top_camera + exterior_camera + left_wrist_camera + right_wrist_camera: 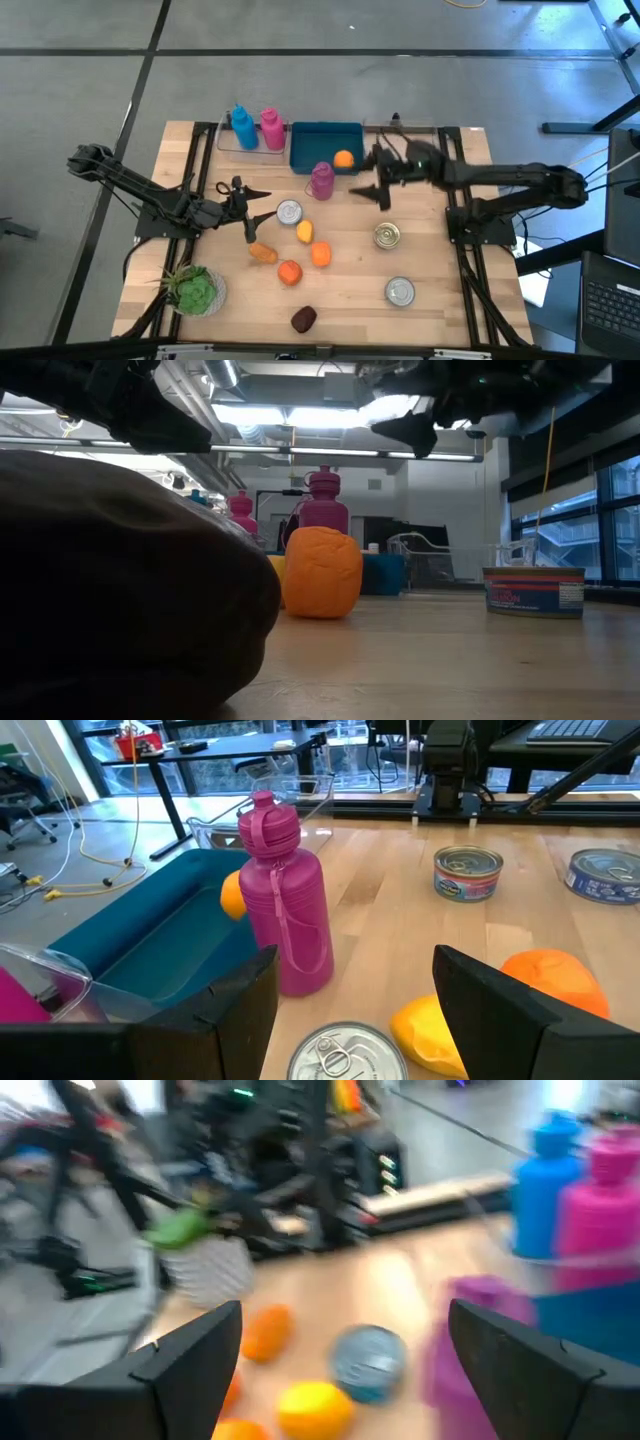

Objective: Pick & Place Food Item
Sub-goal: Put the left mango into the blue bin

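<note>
The blue bin [325, 146] sat at the far edge of the counter [430, 300] and served as the landmark here; one orange fruit [343, 158] already lay inside it, against its right wall. The purple bottle [321, 180] stood just in front of the bin. Nearer than the bottle lay the remaining food pieces: a yellow piece [304, 232], an orange piece [320, 254] beside it, another orange piece [289, 272] nearer still, and a carrot-like piece [262, 253] to their left. The right gripper [381, 177] hung just right of the bin's front corner, fingers apart and empty. The left gripper [247, 208] hovered well in front and left of the bin, near a tin can [289, 212], fingers also apart, holding nothing. The food pieces looked like light toy items, smooth and rounded, likely to roll or squirt out; a centred grip across the widest part would probably suit best.
</note>
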